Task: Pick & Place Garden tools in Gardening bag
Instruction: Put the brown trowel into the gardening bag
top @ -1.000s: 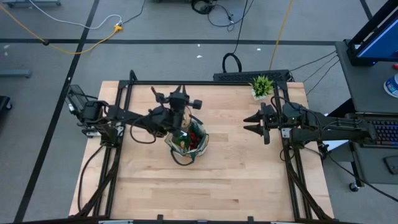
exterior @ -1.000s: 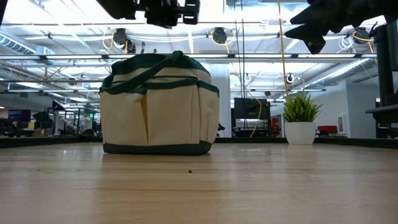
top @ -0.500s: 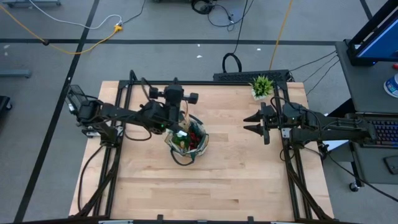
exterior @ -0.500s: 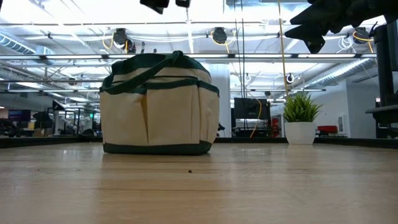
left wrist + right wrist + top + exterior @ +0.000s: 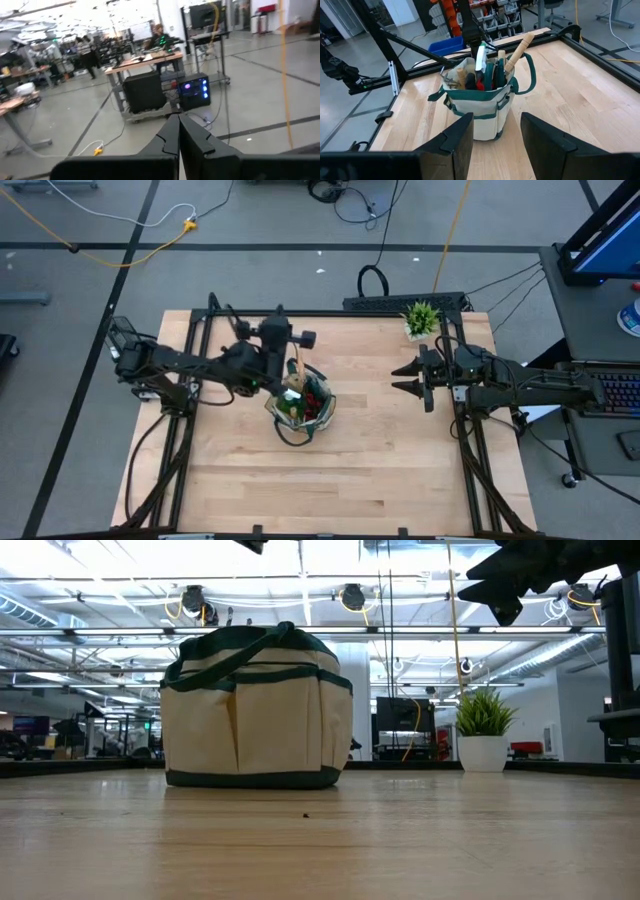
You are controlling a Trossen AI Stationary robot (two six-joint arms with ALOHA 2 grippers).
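The bag (image 5: 300,408) is seen standing upright on the table (image 5: 380,470), a little toward nine o'clock of the table's middle in the high view. Tools (image 5: 485,72) are packed inside it, handles up — a wooden handle (image 5: 519,50) is tilted out over the rim, and green and red parts are seen among the rest. In the low view the bag's (image 5: 255,710) tan side and dark green trim are shown, with its handles looped over the top.

The left gripper (image 5: 292,370) is held above the bag's rim at about eleven o'clock of the bag, clear of the contents. Its fingers (image 5: 170,140) are pressed together, and nothing is seen between them.

The right gripper (image 5: 408,378) is held well apart from the bag, at three o'clock of it, high over the table. Its fingers (image 5: 460,137) are spread with nothing between them — the bag is framed in the gap, farther off.

A potted plant (image 5: 421,319) is set near the table's far edge, at about twelve o'clock of the right gripper.
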